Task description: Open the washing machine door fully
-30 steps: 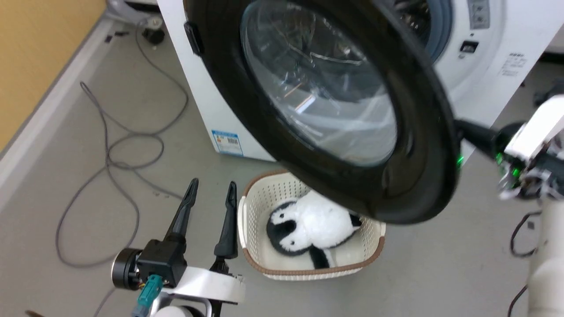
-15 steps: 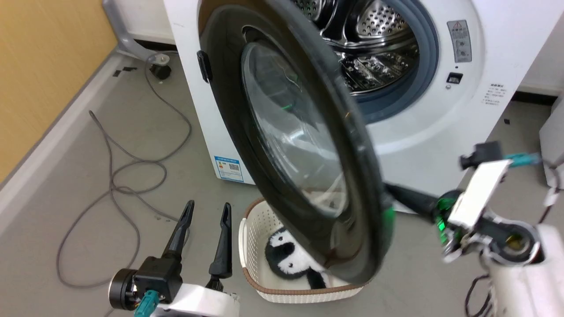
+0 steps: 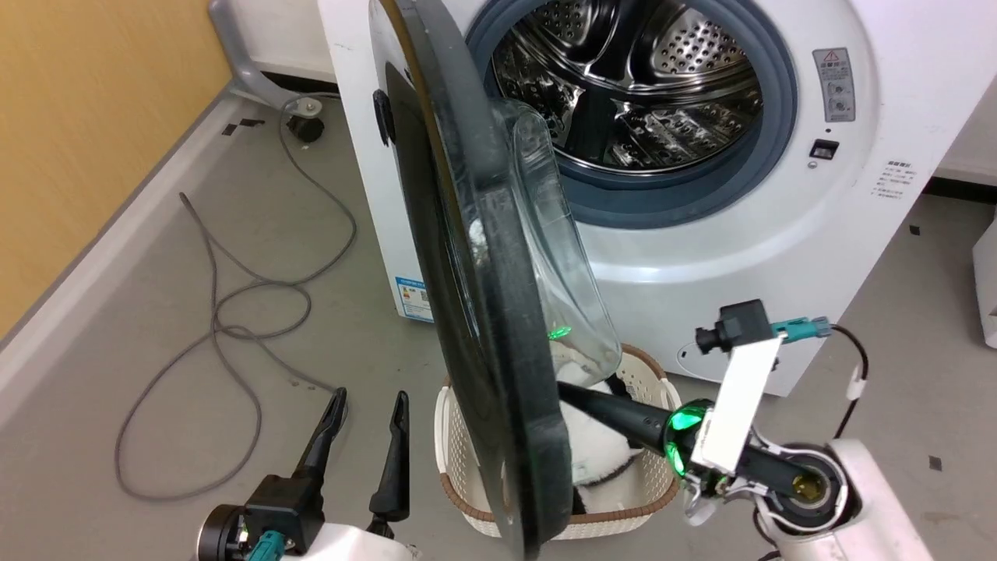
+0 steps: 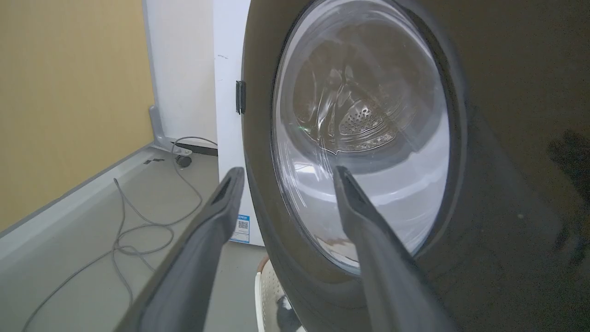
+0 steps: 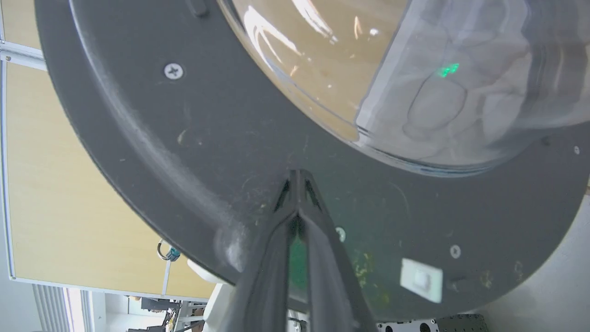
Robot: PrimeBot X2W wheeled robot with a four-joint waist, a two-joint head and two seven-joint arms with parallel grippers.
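The white washing machine (image 3: pixel 779 234) stands open, its steel drum (image 3: pixel 623 78) exposed. The washing machine door (image 3: pixel 467 257) is swung out on its left hinge and appears nearly edge-on in the head view, glass bowl facing the drum. My right gripper (image 3: pixel 567 391) is shut, its tips resting against the door's inner black rim (image 5: pixel 207 138) just below the glass; in the right wrist view the right gripper (image 5: pixel 298 174) holds nothing. My left gripper (image 3: pixel 366 405) is open at the lower left, clear of the door. In the left wrist view the left gripper (image 4: pixel 289 169) faces the door's outer side (image 4: pixel 507 138).
A cream laundry basket (image 3: pixel 467 436) with a black-and-white plush toy (image 3: pixel 592 452) sits on the floor under the door's lower edge. A grey cable (image 3: pixel 234 312) loops over the floor on the left, beside a yellow wall (image 3: pixel 78 117).
The door has swung further open, from facing me to nearly edge-on. My right gripper followed it leftward, tips on its inner rim. The head camera has also shifted. The left gripper stays open.
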